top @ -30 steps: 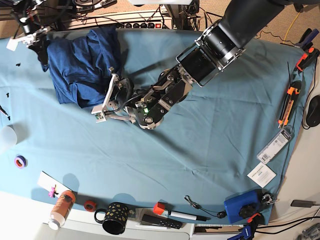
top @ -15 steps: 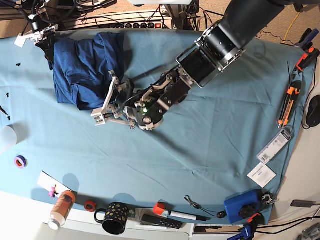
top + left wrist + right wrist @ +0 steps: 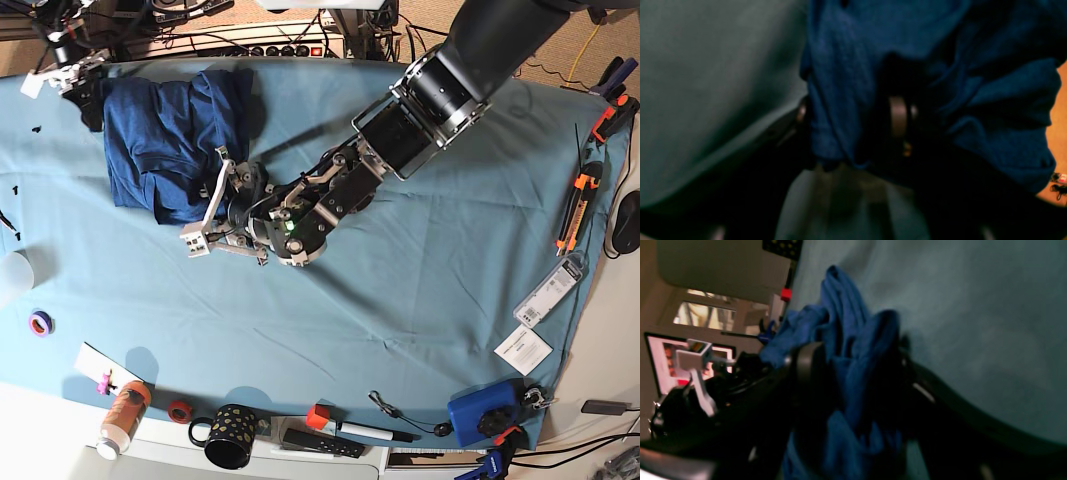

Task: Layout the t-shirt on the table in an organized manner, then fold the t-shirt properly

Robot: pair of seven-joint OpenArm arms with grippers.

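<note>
We see the dark navy-blue heathered t-shirt (image 3: 170, 135) bunched at the far left corner of the teal cloth-covered table (image 3: 420, 290). Our left gripper (image 3: 215, 205) sits at its near edge, our right gripper (image 3: 85, 85) at its far corner. The wrist views alone show fabric lying between each pair of parted jaws.

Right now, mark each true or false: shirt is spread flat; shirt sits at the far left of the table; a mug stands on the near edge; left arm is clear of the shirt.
1. The t-shirt lies spread flat. False: it is bunched in folds.
2. It sits at the far left of the table in the base view. True.
3. A black dotted mug stands on the near edge. True.
4. The left gripper is well clear of the shirt. False: it is at the shirt's edge, fabric between its fingers.
</note>
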